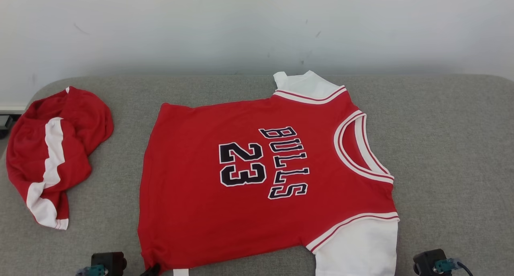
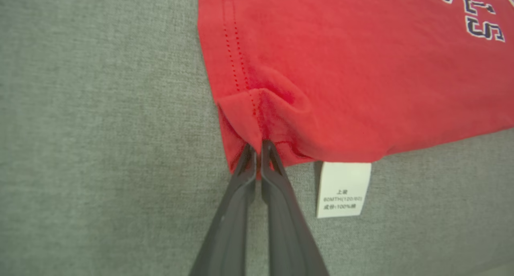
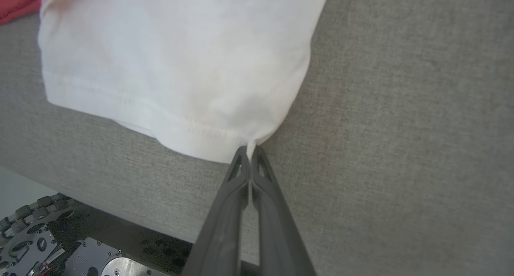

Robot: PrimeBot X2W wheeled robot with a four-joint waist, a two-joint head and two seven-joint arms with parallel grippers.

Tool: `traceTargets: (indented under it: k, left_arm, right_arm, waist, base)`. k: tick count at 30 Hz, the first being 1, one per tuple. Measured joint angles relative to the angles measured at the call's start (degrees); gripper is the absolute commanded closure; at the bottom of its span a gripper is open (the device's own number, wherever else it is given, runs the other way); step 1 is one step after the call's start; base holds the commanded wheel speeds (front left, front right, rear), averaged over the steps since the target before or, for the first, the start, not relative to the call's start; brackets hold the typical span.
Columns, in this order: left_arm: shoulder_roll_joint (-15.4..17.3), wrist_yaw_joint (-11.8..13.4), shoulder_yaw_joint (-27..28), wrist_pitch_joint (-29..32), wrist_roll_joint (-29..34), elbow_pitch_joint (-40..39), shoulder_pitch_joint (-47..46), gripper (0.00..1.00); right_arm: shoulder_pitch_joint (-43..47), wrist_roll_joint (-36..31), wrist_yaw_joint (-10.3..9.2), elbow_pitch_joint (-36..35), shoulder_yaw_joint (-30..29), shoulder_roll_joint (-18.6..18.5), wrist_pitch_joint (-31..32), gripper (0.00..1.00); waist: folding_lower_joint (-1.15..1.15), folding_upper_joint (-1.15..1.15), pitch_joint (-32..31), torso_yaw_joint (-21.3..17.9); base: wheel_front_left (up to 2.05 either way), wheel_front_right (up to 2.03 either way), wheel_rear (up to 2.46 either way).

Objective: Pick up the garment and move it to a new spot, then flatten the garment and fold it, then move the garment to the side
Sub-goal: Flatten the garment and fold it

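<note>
The garment (image 1: 257, 175) is a red jersey with white sleeves and dark "BULLS 23" lettering, spread flat on the grey padded surface (image 1: 449, 147), collar to the right. My left gripper (image 2: 258, 145) is shut on the jersey's near hem corner (image 2: 249, 115), which bunches up at the tips. My right gripper (image 3: 249, 150) is shut on the corner of the white sleeve (image 3: 180, 67) near the front edge. In the head view a left fingertip (image 1: 151, 270) shows at the hem, and the gripper bodies sit at the bottom edge.
A second red garment with a white stripe (image 1: 52, 151) lies crumpled at the left end. A white care label (image 2: 343, 189) pokes out from the near side edge. The surface's front edge and the robot base (image 3: 60, 248) lie just below the sleeve. A pale wall (image 1: 257, 27) stands behind.
</note>
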Motion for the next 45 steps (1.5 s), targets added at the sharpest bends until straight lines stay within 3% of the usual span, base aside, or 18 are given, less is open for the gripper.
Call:
traceTargets:
  k: [17, 33, 45]
  left_arm:
    - [1.6, 0.1, 0.5, -2.5, 0.3, 1.4, 0.1, 1.00]
    - [4.1, 1.6, 0.4, -3.3, 2.3, -5.4, 4.9, 1.00]
    - [5.1, 1.1, -0.6, 0.2, 2.5, -8.4, 4.3, 1.00]
  right_arm:
    - [1.9, 6.4, 1.53, -5.4, -7.2, -1.8, -3.2, 1.00]
    - [5.7, 10.6, 2.07, -12.9, -11.8, -3.0, -4.8, 1.00]
    - [-2.7, 9.9, 2.60, -9.2, -10.9, -5.6, -1.5, 1.00]
  waist:
    - [0.01, 0.00, -2.2, -1.3]
    - [0.00, 0.00, -5.2, -0.8]
    - [0.00, 0.01, -5.1, -0.5]
  base:
    - [0.00, 0.00, 0.00]
    - [0.00, 0.00, 0.00]
    - [0.00, 0.00, 0.00]
